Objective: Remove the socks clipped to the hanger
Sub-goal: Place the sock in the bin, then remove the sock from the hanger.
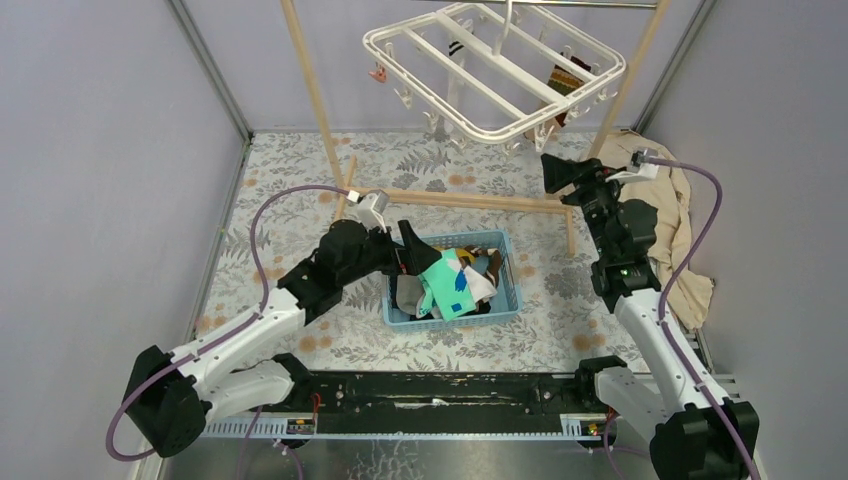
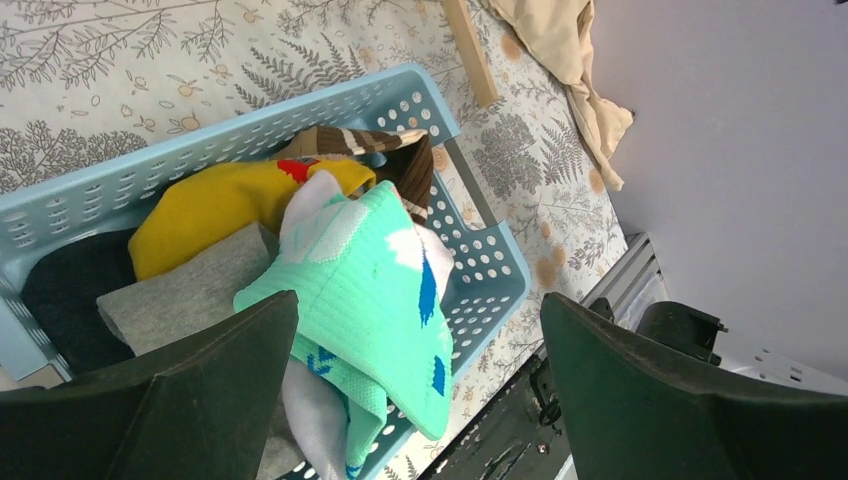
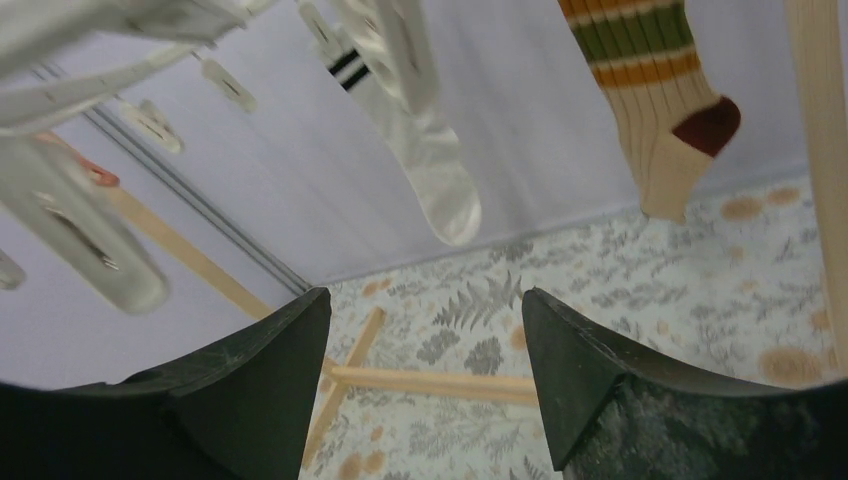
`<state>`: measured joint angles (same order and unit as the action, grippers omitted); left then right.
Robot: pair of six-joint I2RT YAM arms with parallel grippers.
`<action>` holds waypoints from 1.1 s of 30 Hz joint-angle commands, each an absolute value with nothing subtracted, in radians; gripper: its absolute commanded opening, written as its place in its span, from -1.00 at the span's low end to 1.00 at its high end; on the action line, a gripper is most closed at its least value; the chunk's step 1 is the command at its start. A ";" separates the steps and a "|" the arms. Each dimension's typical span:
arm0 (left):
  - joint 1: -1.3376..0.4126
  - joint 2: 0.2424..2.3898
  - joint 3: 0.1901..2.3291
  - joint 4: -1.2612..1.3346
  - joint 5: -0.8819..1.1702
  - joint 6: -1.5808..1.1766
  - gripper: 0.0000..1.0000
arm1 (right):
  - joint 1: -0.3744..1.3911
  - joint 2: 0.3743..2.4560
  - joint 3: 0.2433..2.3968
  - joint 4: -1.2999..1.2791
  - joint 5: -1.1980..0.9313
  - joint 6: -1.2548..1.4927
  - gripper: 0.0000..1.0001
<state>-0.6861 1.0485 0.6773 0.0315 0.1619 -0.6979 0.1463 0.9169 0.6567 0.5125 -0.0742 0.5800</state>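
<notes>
The white hanger (image 1: 500, 70) hangs tilted at the back. A white sock with black bands (image 3: 430, 170) and a beige sock with orange and green stripes (image 3: 660, 100) hang from its clips. My right gripper (image 3: 425, 292) is open below them, touching neither; it sits under the hanger's right corner (image 1: 560, 172). My left gripper (image 2: 420, 297) is wide open over the blue basket (image 2: 230, 125). Beneath it a teal sock (image 2: 370, 290) lies loose on the pile, free of both fingers. Yellow (image 2: 220, 205), brown-striped (image 2: 370, 145) and grey (image 2: 180, 290) socks lie under it.
The wooden rack's poles (image 1: 310, 90) flank the hanger and its base bar (image 1: 470, 203) lies behind the basket (image 1: 512, 275). A beige cloth (image 1: 680, 220) is heaped at the right wall. Empty clips (image 3: 90, 240) dangle left of the right gripper.
</notes>
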 commanded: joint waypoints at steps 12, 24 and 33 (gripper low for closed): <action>-0.689 0.970 0.706 -0.046 0.143 -0.676 0.97 | 0.076 1.113 0.988 0.600 -0.072 0.391 0.61; -0.702 0.939 0.705 -0.086 0.135 -0.682 0.98 | 0.017 1.208 1.077 0.695 -0.204 0.405 0.52; -0.712 0.924 0.702 -0.107 0.122 -0.685 0.98 | 0.017 1.279 1.147 0.762 -0.318 0.465 -0.01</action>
